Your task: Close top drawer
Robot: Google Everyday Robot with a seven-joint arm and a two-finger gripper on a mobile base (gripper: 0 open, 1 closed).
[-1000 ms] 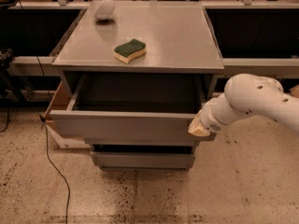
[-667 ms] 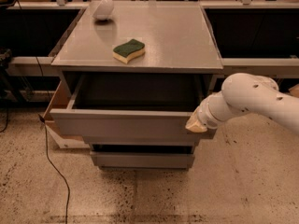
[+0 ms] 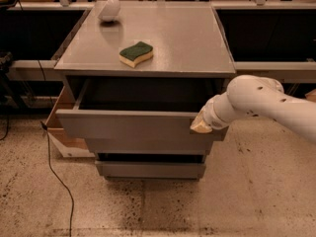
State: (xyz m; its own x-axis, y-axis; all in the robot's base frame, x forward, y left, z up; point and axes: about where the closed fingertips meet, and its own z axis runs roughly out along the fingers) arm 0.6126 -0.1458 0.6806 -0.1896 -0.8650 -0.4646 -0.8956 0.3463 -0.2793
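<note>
One push is pending: the top drawer (image 3: 123,125) front lies against the gripper (image 3: 201,125), jaws shut; next, drive straight inward.

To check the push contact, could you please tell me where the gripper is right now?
In the camera view the gripper is at the right end of the top drawer's front panel, below the cabinet top's right front corner.

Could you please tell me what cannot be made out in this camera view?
- Top drawer interior: floor hidden by its front panel and deep shadow.
- End effector, at the drawer front's right end: contact with the panel unclear, as the wrist covers it.
- Arm: cut off by the right edge.
</note>
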